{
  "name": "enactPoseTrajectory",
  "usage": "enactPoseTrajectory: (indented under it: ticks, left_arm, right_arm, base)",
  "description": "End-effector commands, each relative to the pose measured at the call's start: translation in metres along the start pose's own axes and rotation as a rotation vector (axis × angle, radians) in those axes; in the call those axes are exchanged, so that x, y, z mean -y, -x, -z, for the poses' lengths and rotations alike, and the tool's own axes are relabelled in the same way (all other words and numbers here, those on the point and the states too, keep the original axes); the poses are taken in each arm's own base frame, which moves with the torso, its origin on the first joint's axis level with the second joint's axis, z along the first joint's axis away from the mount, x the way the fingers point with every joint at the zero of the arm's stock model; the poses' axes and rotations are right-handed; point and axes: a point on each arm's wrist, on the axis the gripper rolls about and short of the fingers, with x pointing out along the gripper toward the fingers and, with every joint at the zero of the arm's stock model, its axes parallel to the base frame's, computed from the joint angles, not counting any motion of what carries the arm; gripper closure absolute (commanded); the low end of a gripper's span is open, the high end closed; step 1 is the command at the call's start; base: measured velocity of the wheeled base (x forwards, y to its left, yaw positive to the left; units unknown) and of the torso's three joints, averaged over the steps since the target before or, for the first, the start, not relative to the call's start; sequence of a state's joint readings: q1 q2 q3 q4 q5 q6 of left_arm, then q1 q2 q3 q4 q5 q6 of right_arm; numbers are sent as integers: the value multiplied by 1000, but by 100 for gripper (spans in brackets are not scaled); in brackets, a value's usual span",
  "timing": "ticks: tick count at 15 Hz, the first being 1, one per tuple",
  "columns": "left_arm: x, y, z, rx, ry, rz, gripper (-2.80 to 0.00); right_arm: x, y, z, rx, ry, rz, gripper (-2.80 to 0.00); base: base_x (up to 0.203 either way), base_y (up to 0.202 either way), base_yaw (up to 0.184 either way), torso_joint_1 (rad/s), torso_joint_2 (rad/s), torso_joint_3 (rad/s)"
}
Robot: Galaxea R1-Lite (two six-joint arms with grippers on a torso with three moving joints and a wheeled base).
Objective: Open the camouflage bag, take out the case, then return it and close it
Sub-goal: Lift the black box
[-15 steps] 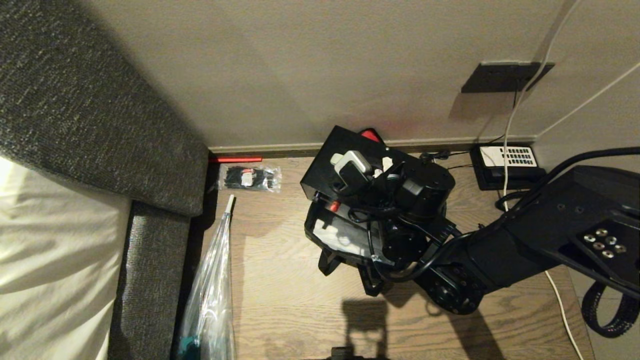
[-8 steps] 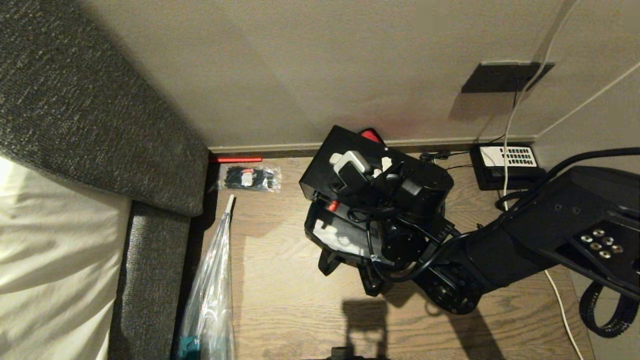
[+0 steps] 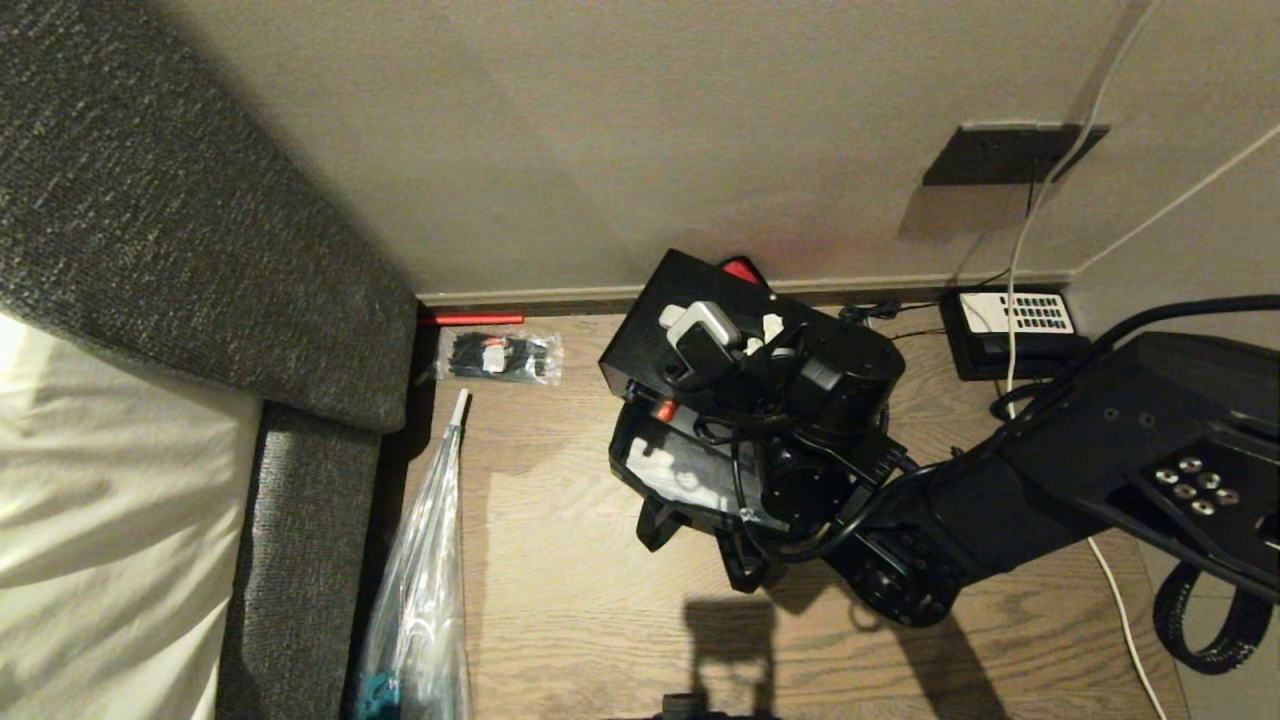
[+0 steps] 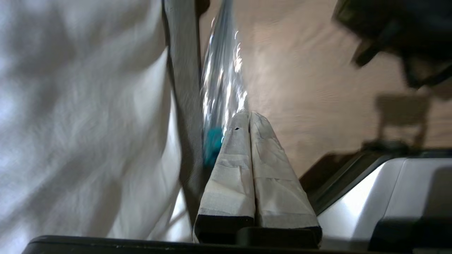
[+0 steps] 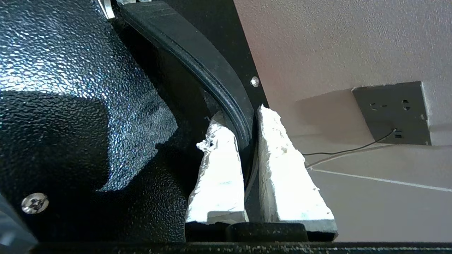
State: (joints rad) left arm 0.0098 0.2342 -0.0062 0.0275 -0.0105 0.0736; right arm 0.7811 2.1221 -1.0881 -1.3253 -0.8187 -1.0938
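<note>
Black case (image 3: 672, 330) hangs tilted above open camouflage bag (image 3: 668, 472), at 12 o'clock from it. Right gripper (image 5: 250, 141) pinches case's handle strap (image 5: 197, 53), so you control tilt. Left gripper (image 4: 249, 121) clenched, empty, parked aside.

**Bedside corner in warm, dim light**

A beige wall (image 3: 640, 130) rises behind the right gripper (image 3: 712, 335), with a dark socket plate (image 3: 1010, 153) farther to its right, a thin black cord running down from it. A wood-grain floor (image 3: 560, 580) lies beneath the gripper, crossed by hard-edged shadows. Well off to the gripper's left stands a dark grey woven headboard (image 3: 150, 220), pale bedding (image 3: 100, 480) below it. A black telephone (image 3: 1010, 325) sits at the wall to the gripper's right. A clear plastic umbrella (image 3: 420, 590) lies along the floor's left edge.
</note>
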Motion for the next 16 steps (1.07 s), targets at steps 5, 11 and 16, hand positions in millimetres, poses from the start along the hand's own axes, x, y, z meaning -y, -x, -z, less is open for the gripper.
enactPoseTrajectory:
  ticks: [5,11,16]
  left_arm:
    - [0,16,8,243,37,-11,0]
    - [0,16,8,242,38,-10,0]
    - [0,16,8,243,38,-11,0]
  right_arm:
    - [-2,0,1,-4,6,2,0]
    - [-3,-2,3,-9,8,5,0]
    - [0,-4,4,-14,8,12,0]
  base:
    - [0,0,0,0,0,0]
    - [0,0,0,0,0,0]
    - [0,0,0,0,0,0]
